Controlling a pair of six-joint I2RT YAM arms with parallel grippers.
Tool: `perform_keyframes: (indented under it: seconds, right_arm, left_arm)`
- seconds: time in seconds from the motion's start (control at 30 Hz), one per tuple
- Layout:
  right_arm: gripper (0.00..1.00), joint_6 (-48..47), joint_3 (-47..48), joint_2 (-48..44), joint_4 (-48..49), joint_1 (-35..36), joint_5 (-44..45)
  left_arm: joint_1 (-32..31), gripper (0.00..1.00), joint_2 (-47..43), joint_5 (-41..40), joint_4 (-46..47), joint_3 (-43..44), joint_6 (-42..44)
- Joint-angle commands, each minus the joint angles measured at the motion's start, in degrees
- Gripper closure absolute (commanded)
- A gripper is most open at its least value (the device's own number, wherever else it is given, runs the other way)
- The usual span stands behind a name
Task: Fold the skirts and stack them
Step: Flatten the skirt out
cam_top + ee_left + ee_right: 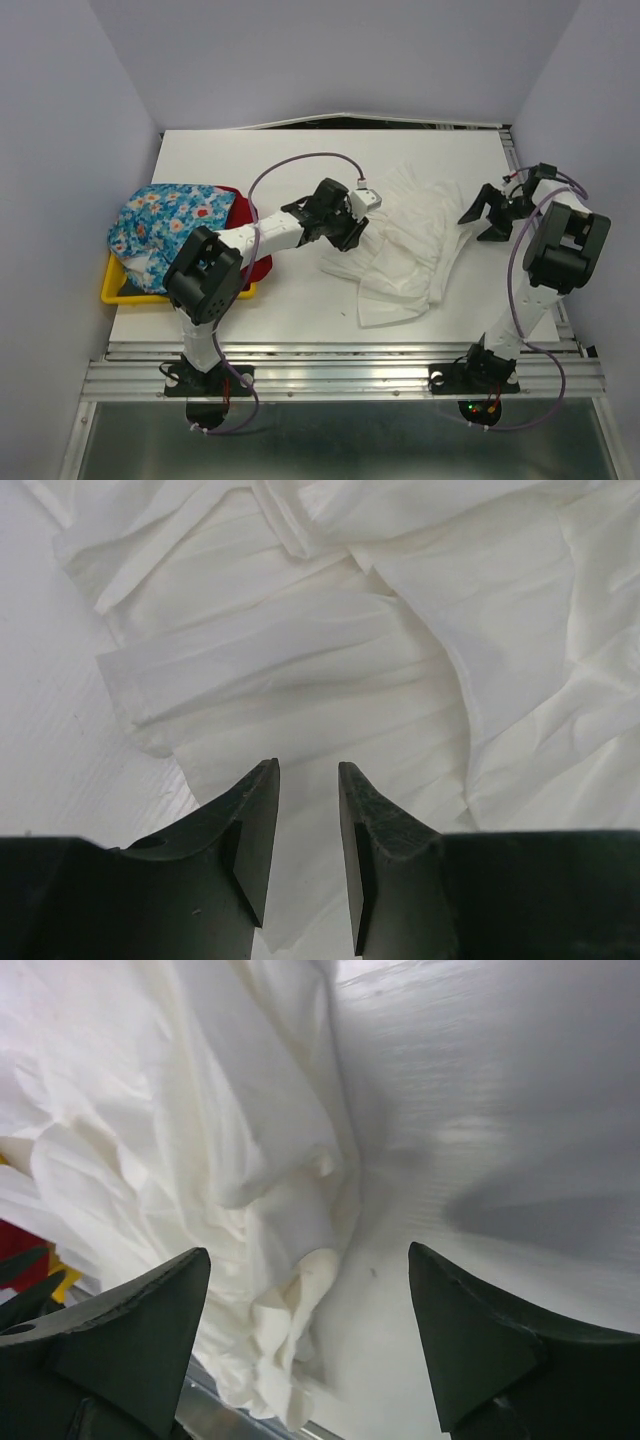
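Top external view: L arm's elbow is raised near the table's (290, 310) front-left, its forearm reaching fwd and to the right toward mid-table. L gripper (347, 236) points down at the left edge of the white skirt (410, 250). That skirt lies crumpled and spread across the centre-right of the table, folds running in several directions. R arm stands tall at the right edge, elbow high, wrist bent back inward. R gripper (480, 222) is by the skirt's right edge w/ jaws spread wide and that edge btwn them. At far left a blue floral skirt (170, 220) is heaped over a yellow tray (115, 290), and a red skirt (245, 212) shows beside and under it, next to the L forearm. Left wrist view: L gripper (308, 770) shows a narrow gap btwn its two dark fingers, no cloth pinched. The pleated white skirt (330, 680) fills the view beneath, bare table (50, 730) at left. Right wrist view: R gripper (308, 1252) fingers stand far apart. The white skirt (200, 1110) is bunched on the left, its edge lying btwn the fingers, and bare table (480, 1110) is on the right.
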Motion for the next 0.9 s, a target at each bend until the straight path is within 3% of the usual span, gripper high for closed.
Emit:
perform_keyframes:
  seconds: [0.0, 0.17, 0.3, 0.5, 0.6, 0.67, 0.77, 0.8, 0.87]
  right_arm:
    - [0.15, 5.04, -0.95, -7.97, 2.56, 0.41, -4.11]
    - [0.10, 9.54, -2.36, -11.07, 5.38, 1.46, -1.31]
    - [0.10, 10.59, -3.06, -6.69, 4.76, 3.83, 9.92]
    - [0.12, 11.21, -3.41, -1.50, 6.52, 4.37, 14.27]
    - [0.22, 10.77, -3.85, -1.23, 9.59, 4.98, 8.33]
    - [0.35, 9.63, -3.68, 0.00, 11.17, 5.51, 4.70]
    - [0.53, 5.25, -1.67, 3.15, 12.23, 7.00, -5.75]
    - [0.59, 2.01, -0.18, 4.65, 10.15, 7.53, -12.82]
    - [0.65, -1.61, 4.90, 9.11, 8.90, 8.76, -19.01]
  left_arm:
    - [0.31, 0.59, -2.91, 0.64, 3.34, -1.86, -1.60]
    - [0.40, 0.59, -3.08, 0.38, 4.22, -2.22, -1.95]
    - [0.40, 0.59, -2.73, -0.50, 4.14, -1.25, -2.22]
    - [1.02, 0.59, -4.13, -0.59, 3.35, -0.81, -2.30]
    - [1.28, 0.59, -4.31, -0.50, 3.17, -1.07, -2.48]
    - [1.54, 0.59, -4.22, -0.33, 3.08, -1.34, -2.65]
    - [2.51, 0.59, -4.31, 1.24, 3.00, -1.86, -3.53]
    - [2.95, 0.59, -4.57, 1.95, 2.91, -2.04, -4.06]
    - [4.78, 0.60, -4.93, 6.06, 2.91, -2.65, -4.50]
